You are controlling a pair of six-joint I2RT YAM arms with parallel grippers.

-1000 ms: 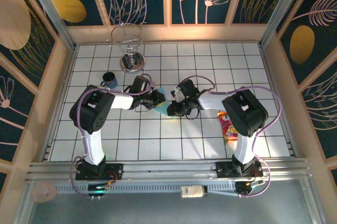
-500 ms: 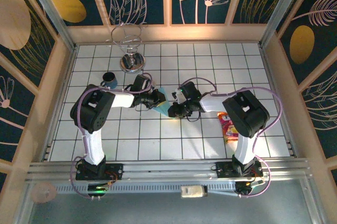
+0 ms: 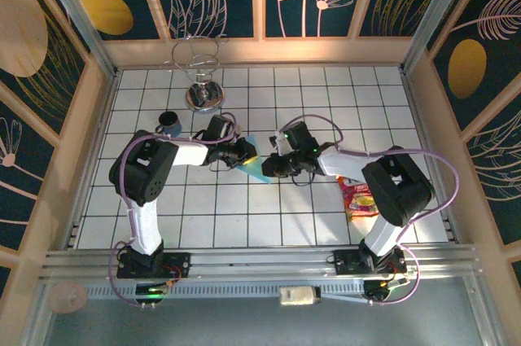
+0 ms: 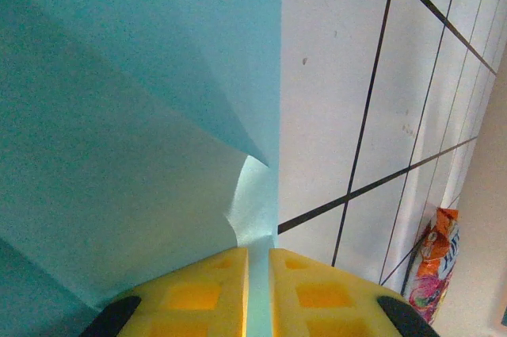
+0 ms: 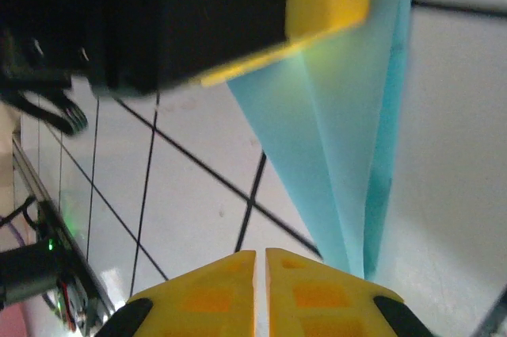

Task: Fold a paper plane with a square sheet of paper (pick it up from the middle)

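Plane [image 4: 119,139] at centre of table [image 3: 285,216], left gripper [image 4: 258,256] clamped on its edge; right gripper [image 5: 261,258] jaws together alongside (no hold evident). Risk: stray tug tears thin paper or springs crease.

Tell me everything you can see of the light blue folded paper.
The folded paper is thin, matte and light blue, its creased layers overlapping and tapering to a narrow wedge. It sits over the central white tiles. The left gripper is shut on its edge; the right gripper, shut, is beside it.
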